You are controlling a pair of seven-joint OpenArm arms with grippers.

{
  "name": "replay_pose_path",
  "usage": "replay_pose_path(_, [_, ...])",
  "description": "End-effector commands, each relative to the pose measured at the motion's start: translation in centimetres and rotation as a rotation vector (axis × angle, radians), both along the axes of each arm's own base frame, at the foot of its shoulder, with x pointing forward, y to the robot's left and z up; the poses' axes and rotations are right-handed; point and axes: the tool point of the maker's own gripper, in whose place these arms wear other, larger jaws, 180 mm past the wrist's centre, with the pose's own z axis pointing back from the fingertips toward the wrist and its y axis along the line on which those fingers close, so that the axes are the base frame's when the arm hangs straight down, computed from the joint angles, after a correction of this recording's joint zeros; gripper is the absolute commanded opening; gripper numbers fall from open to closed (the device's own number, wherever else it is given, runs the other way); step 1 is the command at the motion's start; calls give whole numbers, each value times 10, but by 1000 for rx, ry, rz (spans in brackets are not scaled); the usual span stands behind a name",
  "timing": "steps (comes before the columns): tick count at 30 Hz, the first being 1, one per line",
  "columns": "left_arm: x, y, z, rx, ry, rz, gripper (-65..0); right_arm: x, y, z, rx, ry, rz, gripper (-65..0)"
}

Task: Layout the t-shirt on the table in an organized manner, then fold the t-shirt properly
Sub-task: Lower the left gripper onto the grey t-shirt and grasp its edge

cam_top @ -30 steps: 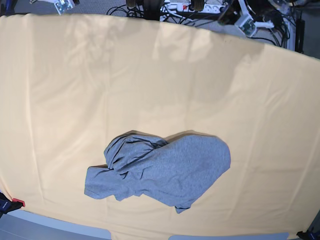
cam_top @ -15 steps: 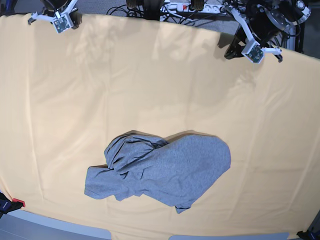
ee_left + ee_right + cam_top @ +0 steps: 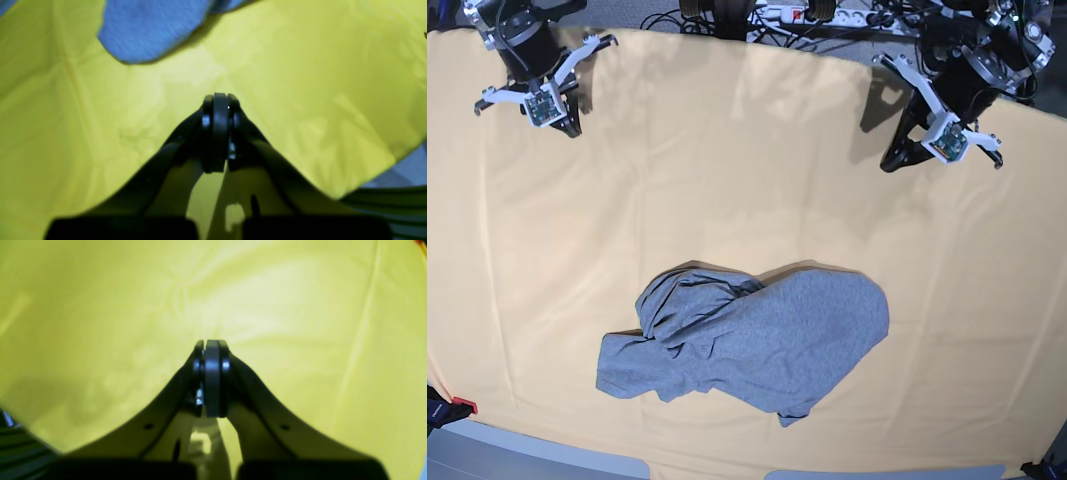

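Both hands closed above table.

Black cables & a white power strip on grey floor behind.

Left gripper: black curved fingers, rounded tips, white bracket, small green board.
Right gripper: same black fingers, white bracket, green board.
Arms: black, bulky joints.

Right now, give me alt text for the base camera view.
A crumpled grey t-shirt lies bunched near the front of a table covered in pale orange cloth. Both grippers hover shut over the far corners, the left gripper on the view's right, the right gripper on its left.
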Motion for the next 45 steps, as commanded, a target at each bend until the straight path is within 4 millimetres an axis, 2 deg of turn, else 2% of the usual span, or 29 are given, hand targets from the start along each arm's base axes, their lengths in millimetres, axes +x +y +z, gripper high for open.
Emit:
replay_pose_path(1, [4, -5, 13, -21, -50, -20, -650, 6, 3, 10, 8, -44, 14, -650])
replay_pose_path(7, [35, 7, 22, -38, -141, 13, -650, 22, 16, 27, 55, -129, 74, -650])
replay_pose_path(10, [53, 17, 15, -28, -151, -6, -650, 26, 26, 34, 101, -156, 114, -650])
replay_pose_path(15, [90, 29, 1, -29, -143, -18, -650, 36, 26, 43, 99, -199, 117, -650])
replay_pose_path(19, [120, 26, -9, 34, -152, -78, -650, 37, 19, 26, 108, -158, 91, -650])
replay_pose_path(25, [169, 17, -21, 105, -159, -134, -650, 37, 18, 23, 110, -154, 89, -650])
replay_pose_path(26, [176, 15, -25, 111, -150, -143, -606, 37, 18, 23, 111, -155, 89, -650])
replay_pose_path(30, [203, 8, -39, 147, -116, -173, -306, 37, 18, 23, 111, -154, 89, -650])
replay_pose_path(32, [216, 3, -43, 162, -104, -184, -257, 37, 18, 23, 111, -154, 89, -650])
replay_pose_path(37, [242, -16, -55, 244, -90, -241, -258, 37, 18, 23, 109, -154, 87, -650])
replay_pose_path(40, [255, -24, -65, 273, -82, -246, -293, 37, 18, 23, 109, -154, 88, -650])
replay_pose_path(42, [265, -25, -72, 287, -70, -222, -362, 37, 18, 23, 109, -154, 87, -650])
replay_pose_path(43, [270, -25, -75, 283, -61, -204, -421, 37, 18, 23, 109, -153, 87, -650])
replay_pose_path(45, [277, -26, -80, 272, -42, -178, -586, 37, 18, 23, 109, -153, 88, -650])
